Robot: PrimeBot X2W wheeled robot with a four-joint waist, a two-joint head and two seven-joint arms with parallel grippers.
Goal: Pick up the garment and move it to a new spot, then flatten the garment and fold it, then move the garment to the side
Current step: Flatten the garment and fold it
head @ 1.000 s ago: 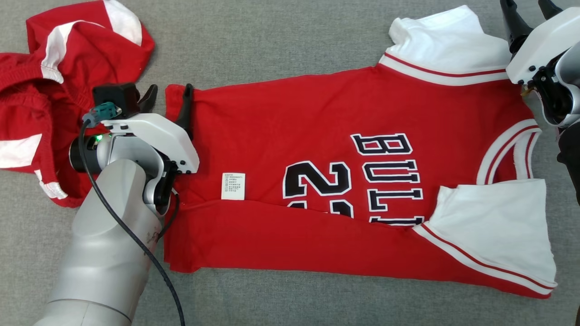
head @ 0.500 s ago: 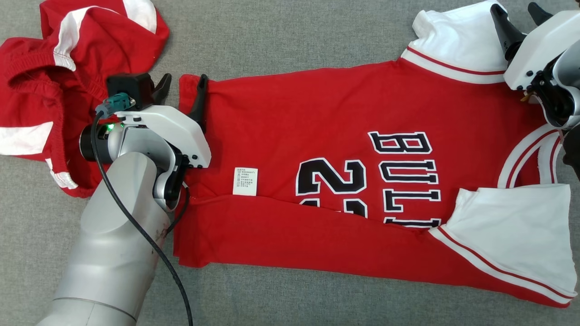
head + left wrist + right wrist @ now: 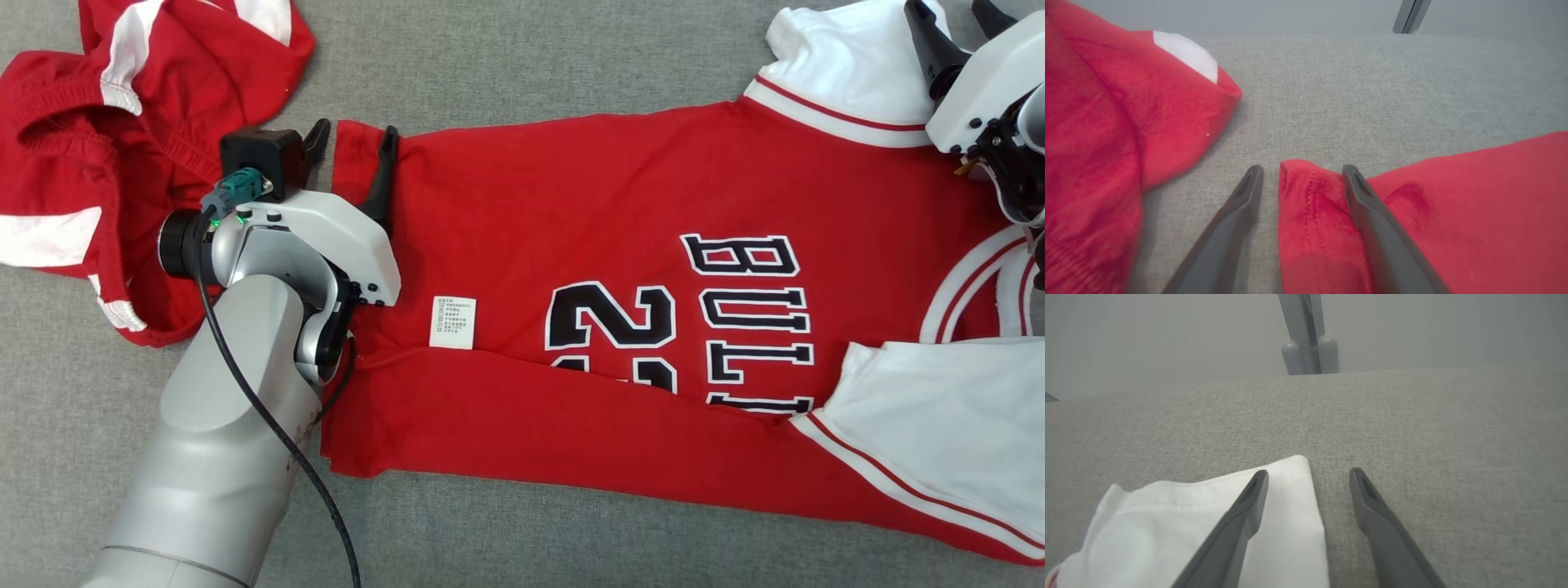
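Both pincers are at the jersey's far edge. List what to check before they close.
1. Left pincer open: ok.
2. Hem corner of the jersey lies between the left pincer's fingers: ok.
3. Right pincer open: ok.
4. White sleeve corner reaches between the right pincer's fingers: ok, though one finger lies over the cloth.
5. Red shorts apart from the left pincer: ok, grey surface shows between them.
6. Fingertips low enough to catch the cloth: cannot tell.
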